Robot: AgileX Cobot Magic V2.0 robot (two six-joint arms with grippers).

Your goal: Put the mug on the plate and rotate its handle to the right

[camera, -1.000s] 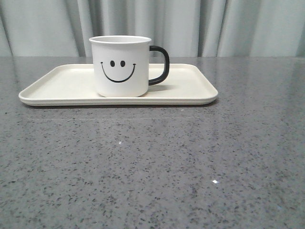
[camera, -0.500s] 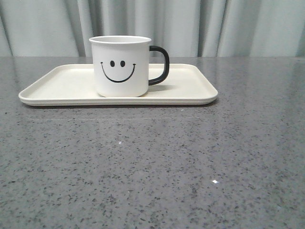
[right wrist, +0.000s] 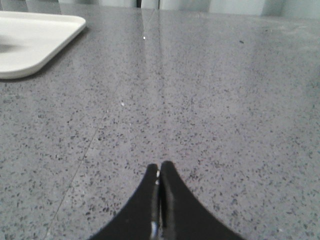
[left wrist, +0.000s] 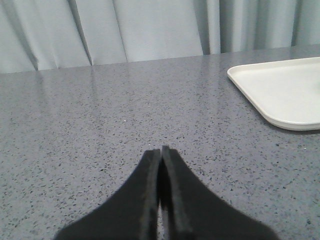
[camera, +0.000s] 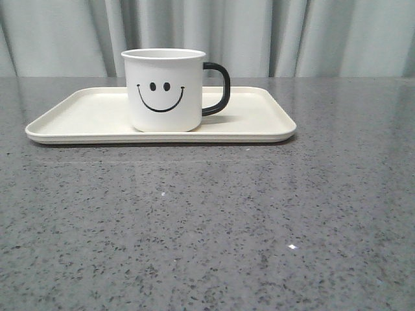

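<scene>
1. Mug [camera: 164,91] stands upright on the plate [camera: 78,113], a little toward 9 o'clock of the plate's middle, smiley face turned to my front camera.
2. Its handle [camera: 219,89] sticks out at 3 o'clock, so to the right.
3. Compared with half a second and a full second back, I see no change at all: mug, handle and plate sit exactly as they did. I take that to mean the scene has settled and nothing is rocking or sliding.
4. My left gripper [left wrist: 160,152] has its two black fingers pressed together with nothing between them; it hangs low over the grey table [camera: 259,220], with only a corner of the plate in its wrist view.
5. My right gripper [right wrist: 159,167] is the same, fingers closed and empty, above bare table with the plate's edge off toward 10 o'clock.
6. Neither arm shows in the front view, so both are well apart from the mug.
7. My judgement: both parts of the job look done, and I have nothing left to correct.
</scene>
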